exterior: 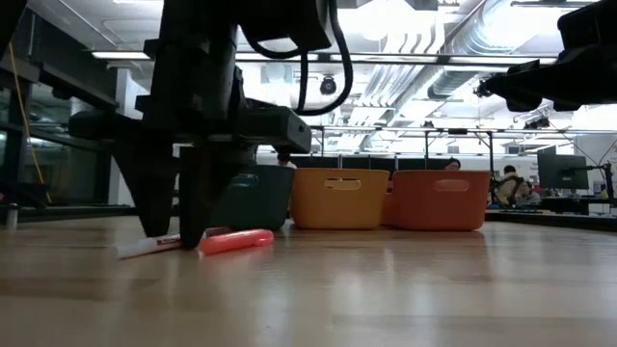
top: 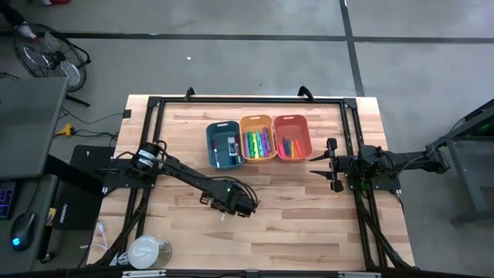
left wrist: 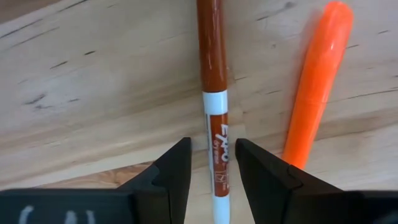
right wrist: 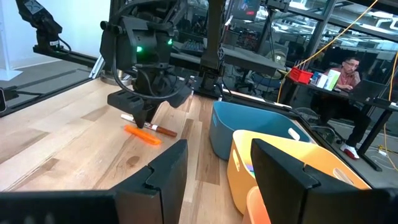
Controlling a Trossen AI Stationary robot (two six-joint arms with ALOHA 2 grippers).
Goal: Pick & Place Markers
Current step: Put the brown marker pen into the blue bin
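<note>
Left gripper [left wrist: 211, 163] sat down on table [left wrist: 93, 81], jaws narrowly apart astride brown marker [left wrist: 212, 93], orange marker [left wrist: 314, 81] just beside. Right gripper [top: 324, 164] hovered open near bins [top: 258, 140].

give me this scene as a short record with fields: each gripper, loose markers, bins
left gripper: down at the table, open, fingers either side of the brown marker, not closed on it
right gripper: open, empty, waiting above the table beside the orange bin
loose markers: brown marker and orange marker lying side by side on the table
bins: teal bin, yellow-orange bin, orange bin in a row, markers inside each
</note>
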